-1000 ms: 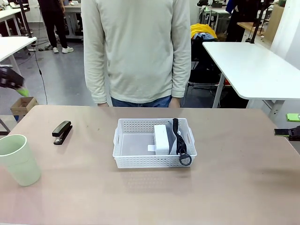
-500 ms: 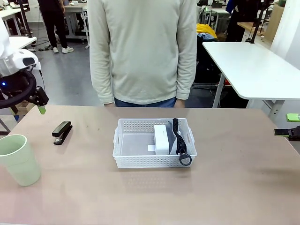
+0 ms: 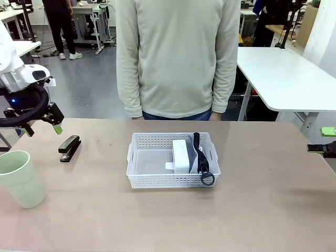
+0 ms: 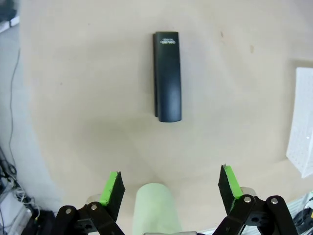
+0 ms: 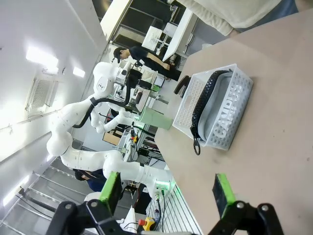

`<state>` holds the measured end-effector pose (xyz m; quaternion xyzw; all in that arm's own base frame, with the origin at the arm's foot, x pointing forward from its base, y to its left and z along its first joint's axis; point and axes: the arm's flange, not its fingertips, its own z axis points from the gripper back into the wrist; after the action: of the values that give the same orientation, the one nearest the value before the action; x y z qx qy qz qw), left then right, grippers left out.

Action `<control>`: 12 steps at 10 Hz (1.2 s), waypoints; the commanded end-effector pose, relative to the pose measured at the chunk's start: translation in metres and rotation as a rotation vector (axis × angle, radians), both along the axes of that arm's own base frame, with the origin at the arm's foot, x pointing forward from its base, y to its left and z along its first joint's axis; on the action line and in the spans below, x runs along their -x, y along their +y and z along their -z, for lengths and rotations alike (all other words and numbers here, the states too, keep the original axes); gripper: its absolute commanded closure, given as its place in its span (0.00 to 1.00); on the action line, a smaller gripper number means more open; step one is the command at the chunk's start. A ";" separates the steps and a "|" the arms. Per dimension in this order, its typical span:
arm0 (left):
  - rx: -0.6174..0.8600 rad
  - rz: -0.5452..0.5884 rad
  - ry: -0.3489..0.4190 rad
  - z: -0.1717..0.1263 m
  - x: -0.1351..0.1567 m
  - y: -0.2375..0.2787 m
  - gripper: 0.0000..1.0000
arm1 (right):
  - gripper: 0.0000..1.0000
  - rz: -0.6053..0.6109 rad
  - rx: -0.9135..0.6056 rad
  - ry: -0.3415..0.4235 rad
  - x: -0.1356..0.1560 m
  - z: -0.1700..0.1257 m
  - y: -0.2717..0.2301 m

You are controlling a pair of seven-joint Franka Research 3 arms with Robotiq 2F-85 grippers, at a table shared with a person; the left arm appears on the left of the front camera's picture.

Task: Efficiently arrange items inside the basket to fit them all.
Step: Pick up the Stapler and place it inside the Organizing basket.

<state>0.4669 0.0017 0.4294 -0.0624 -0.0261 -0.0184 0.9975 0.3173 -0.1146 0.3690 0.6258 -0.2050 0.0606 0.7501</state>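
Observation:
The white basket (image 3: 157, 180) stands mid-table, and its wall shows in the right wrist view (image 5: 246, 90). Inside, at its right end, the white clock (image 3: 181, 155) stands on edge against the grey pouch (image 3: 195, 160) with its black strap; lettering shows at the basket's wall. The black stapler (image 3: 69, 147) (image 4: 167, 76) lies at the left. The pale green cup (image 3: 21, 178) (image 4: 155, 208) stands upright near the left front. My left gripper (image 3: 41, 127) (image 4: 170, 188) hovers open, left of and above the stapler. My right gripper (image 3: 321, 140) (image 5: 166, 193) is open at the right edge.
A person in a cream sweater (image 3: 178, 52) stands at the far side, arms down. The basket's left half holds a small white label (image 3: 169, 166). Open table lies between the basket and my right gripper. Another white table (image 3: 283, 73) stands behind.
My left arm has swung in from the left edge, moving right and down toward the stapler. The person has shifted to the right. My right gripper has stayed put.

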 end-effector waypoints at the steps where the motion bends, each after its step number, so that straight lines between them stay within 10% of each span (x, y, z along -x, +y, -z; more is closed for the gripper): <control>1: -0.012 0.022 0.015 0.007 -0.011 -0.001 0.00 | 0.00 -0.017 0.004 -0.016 0.005 0.000 -0.001; 5: -0.002 -0.013 0.016 0.012 -0.007 -0.005 0.00 | 0.00 -0.017 0.004 -0.016 0.005 0.000 -0.001; 6: -0.057 -0.014 -0.122 0.022 -0.010 -0.011 0.00 | 0.00 -0.017 0.004 -0.016 0.005 0.000 -0.001; 8: -0.058 0.097 -0.147 0.047 -0.029 -0.022 0.00 | 0.00 -0.017 0.004 -0.016 0.005 0.000 -0.001; 12: -0.130 0.048 -0.111 0.092 -0.055 -0.022 0.00 | 0.00 -0.017 0.004 -0.016 0.005 0.000 -0.001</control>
<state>0.5150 -0.0223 0.3364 -0.0146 -0.0757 -0.0682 0.9947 0.3172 -0.1148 0.3688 0.6259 -0.2049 0.0603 0.7500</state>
